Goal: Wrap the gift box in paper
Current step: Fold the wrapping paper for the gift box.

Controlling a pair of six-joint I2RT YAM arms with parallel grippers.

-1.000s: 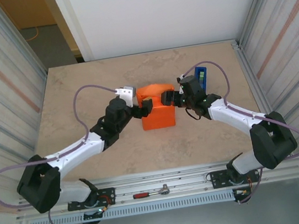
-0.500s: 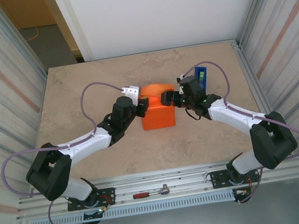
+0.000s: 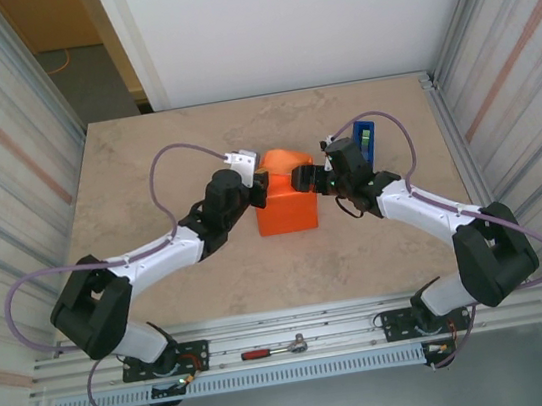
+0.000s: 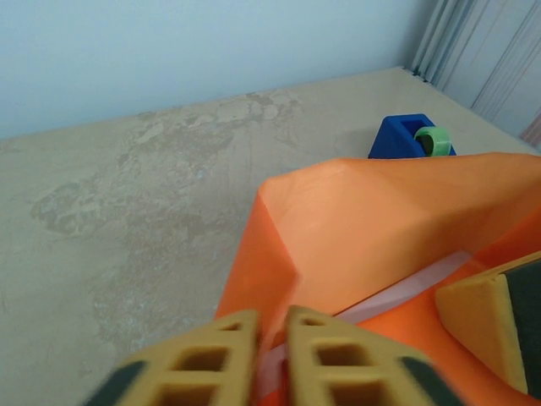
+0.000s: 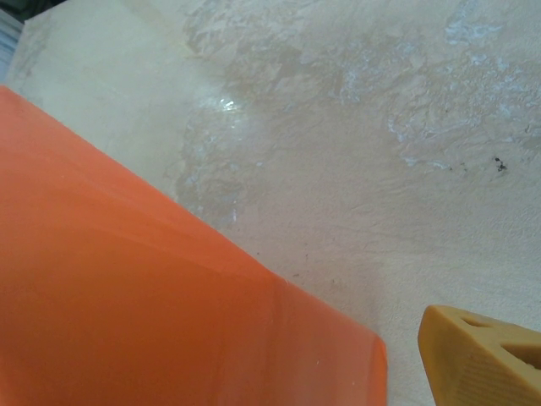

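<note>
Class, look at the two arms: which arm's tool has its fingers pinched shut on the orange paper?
The left tool: its yellow fingers nearly meet on the edge of the paper. The right tool stands wide open by the box.

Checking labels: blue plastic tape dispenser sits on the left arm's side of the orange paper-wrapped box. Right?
No. The blue plastic tape dispenser sits on the right arm's side of the orange paper-wrapped box; the top external view shows it.

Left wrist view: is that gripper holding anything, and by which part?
Yes. The left gripper pinches the paper by the near edge of its loose flap.
</note>
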